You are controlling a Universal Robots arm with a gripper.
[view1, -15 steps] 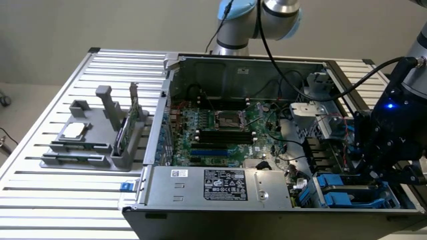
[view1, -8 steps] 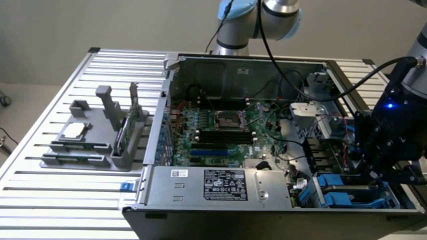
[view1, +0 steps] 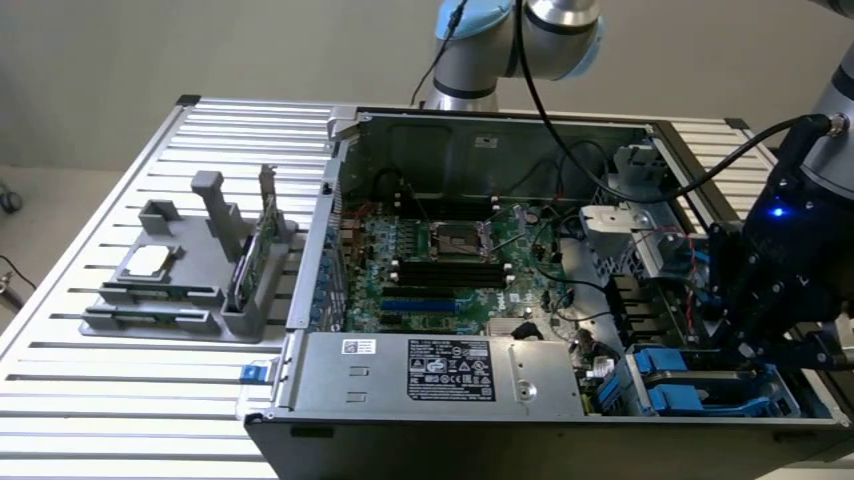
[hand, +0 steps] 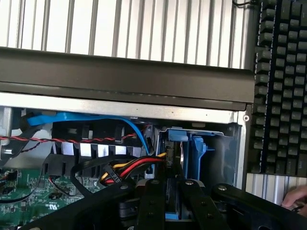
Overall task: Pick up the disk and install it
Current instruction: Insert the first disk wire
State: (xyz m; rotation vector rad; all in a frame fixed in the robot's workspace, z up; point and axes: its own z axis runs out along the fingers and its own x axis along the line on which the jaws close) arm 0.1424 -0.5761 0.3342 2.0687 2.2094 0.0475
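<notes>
I see gripper (hand: 172, 199) low in case (view1: 534, 420) corner bay, fingertips within frame. Fingers (hand: 152, 201) narrowed around disk (hand: 194, 153); blue frame shows between, rest hidden. I judge it grasping disk. Cables (hand: 129, 167) crowd just beside bay. Keyboard (hand: 280, 86) beyond case wall. Hand (hand: 296, 196) partly cut off near keyboard.
</notes>
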